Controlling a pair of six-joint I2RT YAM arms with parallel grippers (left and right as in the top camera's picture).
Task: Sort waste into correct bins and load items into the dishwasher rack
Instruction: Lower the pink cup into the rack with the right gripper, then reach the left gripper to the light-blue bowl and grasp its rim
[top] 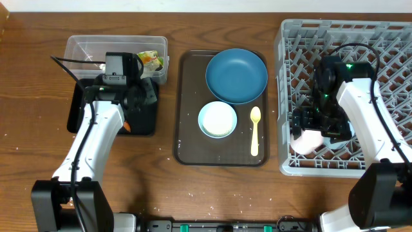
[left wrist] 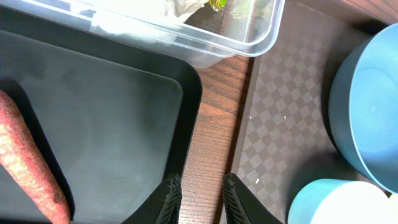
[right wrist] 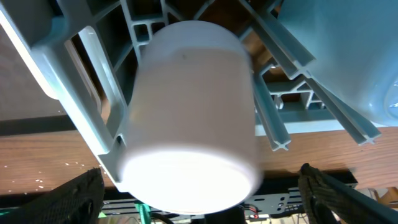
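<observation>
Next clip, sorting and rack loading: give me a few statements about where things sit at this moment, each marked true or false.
1. The carrot lies in the black tray. True.
2. The yellow spoon is in the rack. False: it lies on the brown serving tray, beside the bowl.
3. The right gripper is clamped on the cup. False: its fingers are spread wide on either side, clear of the cup, which sits in the rack.
4. The wrapper is in the clear tub. True.
</observation>
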